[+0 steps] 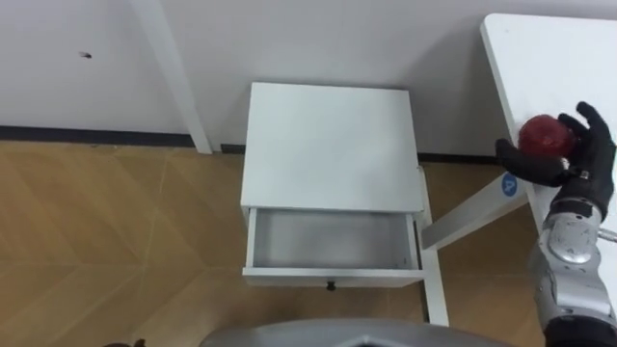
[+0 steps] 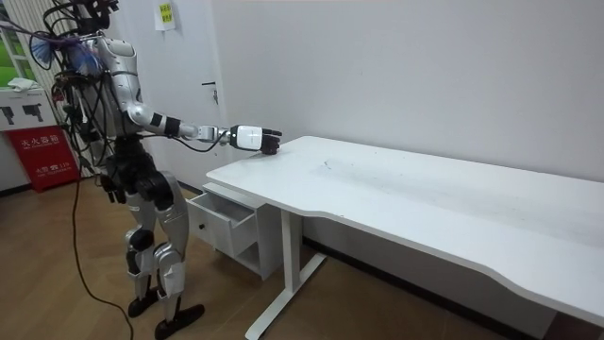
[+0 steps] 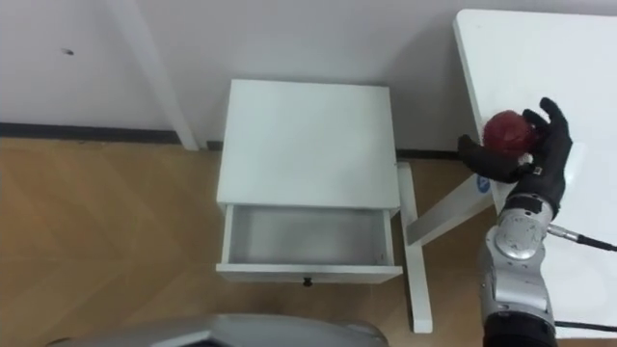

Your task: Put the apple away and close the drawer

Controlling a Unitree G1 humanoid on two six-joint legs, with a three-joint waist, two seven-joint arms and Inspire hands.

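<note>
A red apple (image 1: 543,135) lies near the left edge of the white table (image 1: 549,58). My right hand (image 1: 578,159) reaches over that edge, thumb and fingers curled round the apple. To its left, the white bedside cabinet (image 1: 333,145) stands against the wall with its top drawer (image 1: 333,241) pulled open and empty. In the room view I stand in front of the cabinet with the right arm stretched out to the table (image 2: 425,189). My left hand (image 2: 112,189) hangs beside my hip.
A slanted white table leg (image 1: 472,207) and its foot rail (image 1: 434,280) stand close to the cabinet's right side. A white post (image 1: 178,77) leans at the wall to the left. Wooden floor lies left of the cabinet.
</note>
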